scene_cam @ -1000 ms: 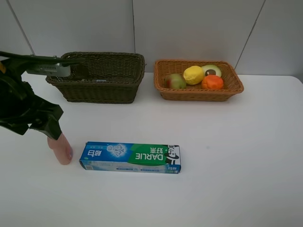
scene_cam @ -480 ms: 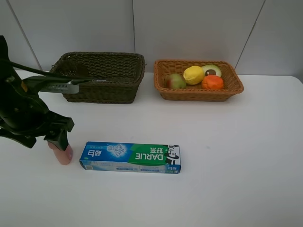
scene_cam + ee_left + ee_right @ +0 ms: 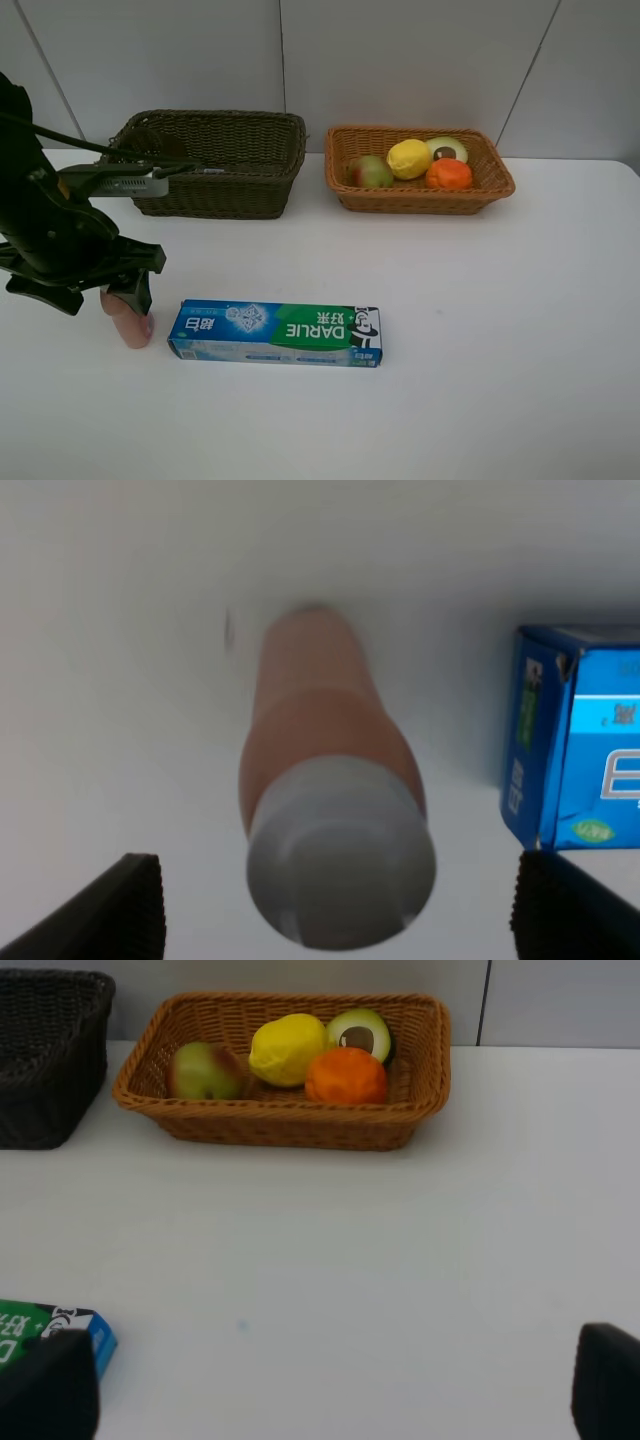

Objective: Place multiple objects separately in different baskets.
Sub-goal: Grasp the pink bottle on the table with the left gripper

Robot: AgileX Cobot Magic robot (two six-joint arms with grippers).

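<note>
At the lower left of the high view, a pink bottle [image 3: 130, 322] with a white cap is seen standing on the white worktop [image 3: 480, 330]. The left fingers [image 3: 135, 908] are held wide apart, one on each side of the bottle's top, and no contact is shown. Just right of the bottle, a blue-green toothpaste box [image 3: 275, 334] is laid flat. The right fingers [image 3: 45, 1390] are spread wide, with nothing held between them. Farther back, at the upper left, a dark wicker basket [image 3: 215, 195] is set. Beside it, right of centre, a pear [image 3: 369, 172], a lemon [image 3: 409, 158], a halved avocado [image 3: 447, 149] and an orange [image 3: 449, 174] are held in a light tan basket [image 3: 420, 198].
</note>
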